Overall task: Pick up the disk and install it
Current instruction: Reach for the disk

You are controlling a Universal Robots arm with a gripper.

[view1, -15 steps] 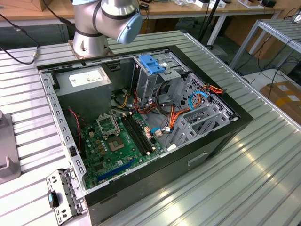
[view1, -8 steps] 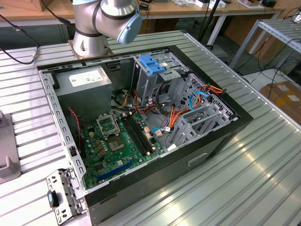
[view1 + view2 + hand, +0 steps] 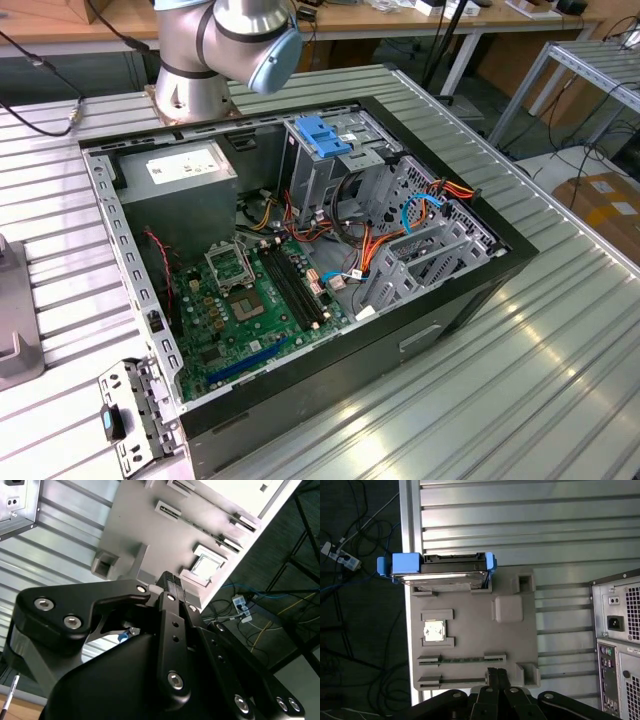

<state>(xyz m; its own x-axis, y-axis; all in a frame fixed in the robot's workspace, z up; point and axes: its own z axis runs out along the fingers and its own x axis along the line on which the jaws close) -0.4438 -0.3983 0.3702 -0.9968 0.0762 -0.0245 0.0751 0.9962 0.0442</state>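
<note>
The disk (image 3: 445,575), a silver-grey drive in a bright blue carrier frame, rests in a recess at one end of a grey parts tray (image 3: 470,630) in the first wrist view. My gripper (image 3: 492,672) hovers above the tray's opposite end, well apart from the disk, with its black fingers together and nothing held. In the second wrist view the gripper (image 3: 169,582) hangs over the same tray (image 3: 140,520). In the exterior view the open computer case (image 3: 480,290) lies on its side, with grey metal drive cages (image 3: 425,255) inside.
A tall cage topped by a blue bracket (image 3: 325,135) stands in the case beside the power supply (image 3: 185,175) and motherboard (image 3: 250,310). A small square chip (image 3: 434,631) sits in the tray. The case's rear panel (image 3: 620,630) is beside the tray. Cables lie on the floor (image 3: 350,560).
</note>
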